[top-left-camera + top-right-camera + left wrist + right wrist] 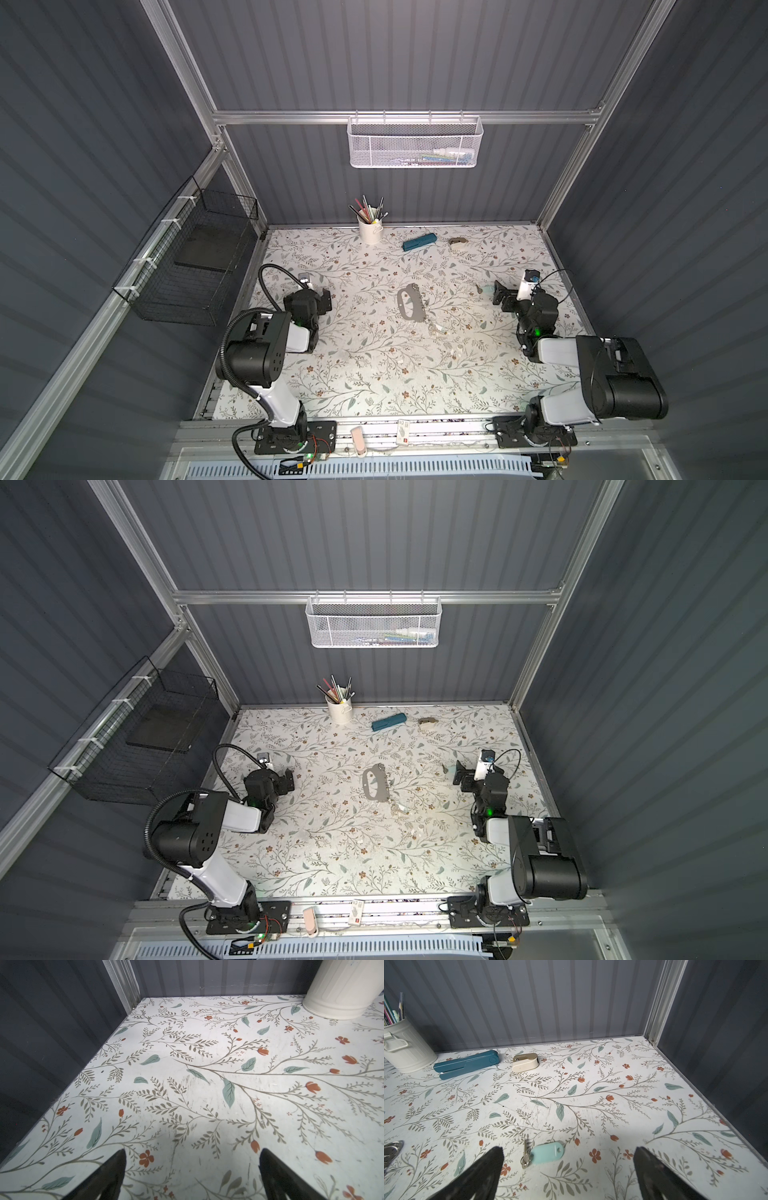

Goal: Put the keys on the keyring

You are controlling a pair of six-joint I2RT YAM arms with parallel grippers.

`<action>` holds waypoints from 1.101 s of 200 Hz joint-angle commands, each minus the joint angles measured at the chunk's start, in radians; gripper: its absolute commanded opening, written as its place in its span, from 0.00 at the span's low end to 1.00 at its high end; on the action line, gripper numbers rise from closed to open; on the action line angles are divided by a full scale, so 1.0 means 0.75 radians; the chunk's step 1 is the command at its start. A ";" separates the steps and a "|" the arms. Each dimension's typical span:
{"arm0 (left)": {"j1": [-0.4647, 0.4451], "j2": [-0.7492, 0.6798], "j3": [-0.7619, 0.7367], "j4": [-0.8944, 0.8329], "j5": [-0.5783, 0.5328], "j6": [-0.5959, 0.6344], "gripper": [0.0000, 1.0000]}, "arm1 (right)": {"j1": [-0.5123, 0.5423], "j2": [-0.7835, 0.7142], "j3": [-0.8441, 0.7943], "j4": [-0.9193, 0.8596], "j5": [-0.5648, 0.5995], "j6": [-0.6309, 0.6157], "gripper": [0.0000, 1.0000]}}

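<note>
Dim walls, bright tabletop, soft shadows, edge distortion

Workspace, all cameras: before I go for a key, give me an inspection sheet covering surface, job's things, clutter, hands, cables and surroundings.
Surface: floral table, lightly scuffed; no spills seen.
Job's things: keyring lies flat mid-table. One key with a mint tag lies just ahead of the right hand. Other small keys seem to lie near the keyring, too small to confirm.
Clutter: pen pot, teal stapler and beige gadget along the back edge.
Hands: left hand open over bare table; right hand open, empty.
Cables: black hose loops by the left arm; thin wire loops by the right wrist.
Surroundings: white mesh basket on the back rail; black wire basket on the left wall.
</note>
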 commanded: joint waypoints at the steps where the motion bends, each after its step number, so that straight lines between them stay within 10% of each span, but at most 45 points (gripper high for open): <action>1: 0.005 -0.003 0.006 0.024 0.013 0.014 1.00 | -0.010 -0.003 0.023 -0.032 0.021 0.012 0.99; 55: 0.004 -0.018 0.022 0.013 -0.019 0.015 1.00 | 0.025 -0.338 -0.013 -0.233 0.082 -0.008 0.99; 105: 0.005 -0.198 0.587 -1.079 -0.254 -0.279 1.00 | 0.021 -0.683 0.416 -1.234 0.313 0.474 0.99; 127: 0.005 -0.224 0.832 -1.498 -0.110 -0.416 1.00 | 0.020 -0.697 0.496 -1.340 0.127 0.541 0.99; 183: -0.011 -0.337 0.796 -1.533 0.230 -0.645 1.00 | 0.037 -0.654 0.643 -1.603 -0.028 0.528 0.99; 220: -0.258 -0.283 0.819 -1.570 0.241 -0.565 1.00 | 0.058 -0.577 0.686 -1.760 -0.086 0.487 0.99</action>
